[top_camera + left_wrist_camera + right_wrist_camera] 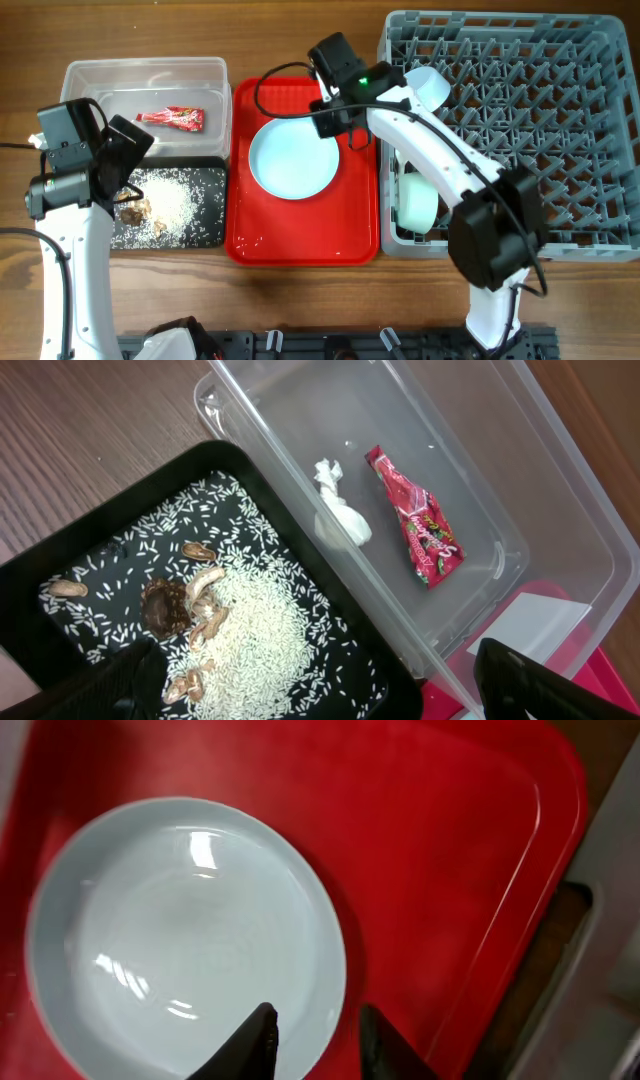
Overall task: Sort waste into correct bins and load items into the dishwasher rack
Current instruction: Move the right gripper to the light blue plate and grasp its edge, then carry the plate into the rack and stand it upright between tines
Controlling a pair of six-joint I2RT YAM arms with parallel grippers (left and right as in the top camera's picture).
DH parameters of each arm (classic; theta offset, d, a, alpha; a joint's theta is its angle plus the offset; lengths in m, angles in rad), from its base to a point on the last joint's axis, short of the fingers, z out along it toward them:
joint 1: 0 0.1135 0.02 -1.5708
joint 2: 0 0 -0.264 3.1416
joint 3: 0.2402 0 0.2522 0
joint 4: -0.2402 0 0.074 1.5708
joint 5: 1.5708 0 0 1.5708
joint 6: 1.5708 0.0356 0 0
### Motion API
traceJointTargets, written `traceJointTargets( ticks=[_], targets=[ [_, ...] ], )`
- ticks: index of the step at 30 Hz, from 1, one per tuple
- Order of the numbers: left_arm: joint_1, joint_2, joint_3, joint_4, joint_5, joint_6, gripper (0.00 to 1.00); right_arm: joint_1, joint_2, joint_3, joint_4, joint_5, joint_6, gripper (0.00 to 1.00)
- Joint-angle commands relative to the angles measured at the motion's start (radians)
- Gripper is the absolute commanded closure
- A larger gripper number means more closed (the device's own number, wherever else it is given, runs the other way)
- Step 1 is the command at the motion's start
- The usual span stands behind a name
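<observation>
Loading the light-blue plate (293,158) looks like the step in hand. Overhead, it lies flat on the red tray (300,245) beside the dishwasher rack (520,130), with the right gripper (335,122) at its upper-right rim.

From the left wrist, the left gripper (320,653) hangs wide open and empty above the rice (250,630) in the black tray (120,510).

From the right wrist, the jaws are narrowly parted and straddle the rim, gripping nothing. Next they must pinch and lift. The plate looks glossy, shallow and clean.
</observation>
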Motion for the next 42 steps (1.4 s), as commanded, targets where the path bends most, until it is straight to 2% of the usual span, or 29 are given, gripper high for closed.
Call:
traceJointTargets(
  ticks=[1,11,12,13,14,16,19,20,21,23,25,27,30,34,42],
  targets=[
    [0.005,-0.008,0.008,0.002,-0.003,0.016,0.0,-0.002,0.084,-0.03,0.003,0.027,-0.012,0.7],
    [0.005,-0.008,0.008,0.002,-0.003,0.016,0.0,-0.002,0.216,-0.03,0.053,0.026,-0.039,0.64],
    [0.005,-0.008,0.008,0.002,-0.003,0.016,0.0,-0.002,0.222,-0.03,0.055,0.026,-0.039,0.69],
    [0.005,-0.008,0.008,0.002,-0.003,0.016,0.0,-0.002,0.222,-0.029,0.055,0.026,-0.039,0.88],
    [0.005,-0.008,0.008,0.002,-0.003,0.016,0.0,-0.002,0.214,-0.023,0.049,0.023,-0.039,0.96],
    [0.005,-0.008,0.008,0.002,-0.003,0.016,0.0,-0.002,0.172,0.016,0.016,0.019,-0.038,0.96],
    [0.005,-0.008,0.008,0.002,-0.003,0.016,0.0,-0.002,0.001,0.103,-0.036,0.036,-0.068,0.96],
    [0.005,-0.008,0.008,0.002,-0.003,0.016,0.0,-0.002,-0.064,0.108,-0.035,0.08,-0.068,0.96],
    [0.005,-0.008,0.008,0.002,-0.003,0.016,0.0,-0.002,-0.195,0.108,-0.045,0.247,-0.068,0.96],
    [0.005,-0.008,0.008,0.002,-0.003,0.016,0.0,-0.002,-0.302,0.108,-0.072,0.482,-0.068,0.96],
    [0.005,-0.008,0.008,0.002,-0.003,0.016,0.0,-0.014,-0.436,0.108,-0.137,0.941,-0.106,0.96],
    [0.005,-0.008,0.008,0.002,-0.003,0.016,0.0,-0.061,-0.481,0.108,-0.198,1.14,-0.117,0.96],
    [0.005,-0.008,0.008,0.002,-0.003,0.016,0.0,-0.159,-0.475,0.082,-0.286,1.134,-0.113,0.95],
    [0.005,-0.008,0.008,0.002,-0.003,0.016,0.0,-0.289,-0.453,-0.051,-0.256,1.017,-0.113,0.96],
    [0.005,-0.008,0.008,0.002,-0.003,0.016,0.0,-0.332,-0.303,-0.122,-0.118,0.979,-0.116,0.96]
  ],
)
